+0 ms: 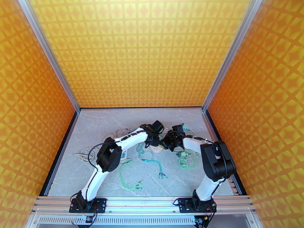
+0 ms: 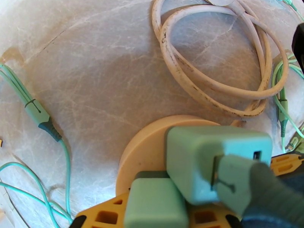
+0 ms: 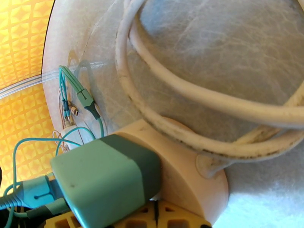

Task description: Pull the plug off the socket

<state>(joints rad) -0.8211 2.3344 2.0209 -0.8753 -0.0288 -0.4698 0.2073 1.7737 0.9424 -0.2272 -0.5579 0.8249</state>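
Plug (image 2: 155, 204), teal with a dark end, sits clamped between the yellow fingers (image 2: 91, 218) of the left pincer (image 2: 154, 221); its dark end lies against the round cream socket (image 2: 146, 149), which sits near the middle of the bench (image 1: 87, 122). Just beside it a second plug (image 2: 212, 156), looking larger in the left wrist view, stands on the same socket; a teal cable connector (image 2: 235, 187) is pushed into its face. The right pincer (image 3: 155, 216) is closed with nothing between its yellow tips; they rest together at the socket's rim, under that second plug. A dirty white cord (image 2: 212, 84) lies coiled on the bench just past the socket, towards the far edge; in the right wrist view it meets the socket's side. Loose teal cables (image 1: 151, 161) lie scattered between the socket and the near edge; another bunch lies towards the right edge.
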